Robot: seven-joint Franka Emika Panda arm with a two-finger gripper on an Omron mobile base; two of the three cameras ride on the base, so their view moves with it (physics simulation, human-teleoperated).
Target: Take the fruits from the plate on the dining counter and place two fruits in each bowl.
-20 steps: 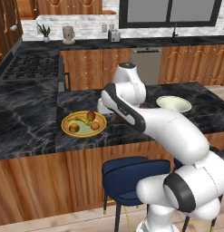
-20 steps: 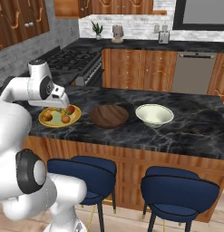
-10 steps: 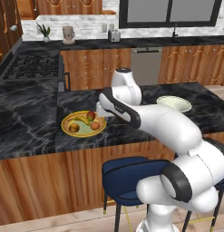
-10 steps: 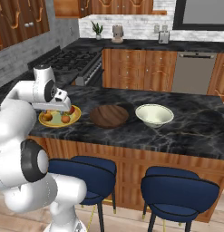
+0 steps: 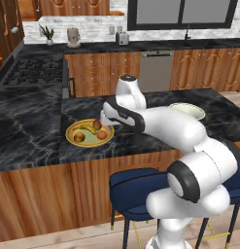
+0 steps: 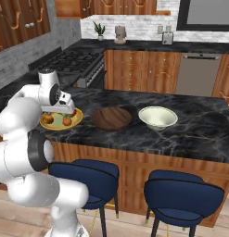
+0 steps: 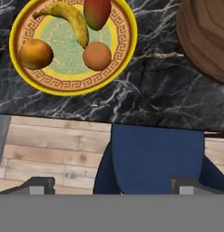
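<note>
The yellow-rimmed plate (image 7: 114, 50) lies on the black marble dining counter (image 5: 34, 146) and holds all the fruits. On it are a banana (image 7: 71, 19), a reddish mango (image 7: 96, 12), an orange round fruit (image 7: 36, 53) and a brownish-orange one (image 7: 97, 55). My gripper (image 5: 108, 122) hangs open just above the plate's right side, its dark fingertips (image 7: 38, 186) wide apart with nothing between them. The dark wood bowl (image 6: 111, 118) sits right of the plate (image 6: 54, 125), and the cream bowl (image 6: 157, 117) lies further right. In the left base view my arm hides the wood bowl.
Blue stools (image 7: 154, 158) stand below the counter's front edge. Behind the dining counter are a stove (image 6: 72, 62) and a wall counter with a plant and small appliances. Bare marble lies left of the plate (image 5: 90, 141).
The hand has come down and moved left, closer over the plate. The fruits and bowls have not moved.
</note>
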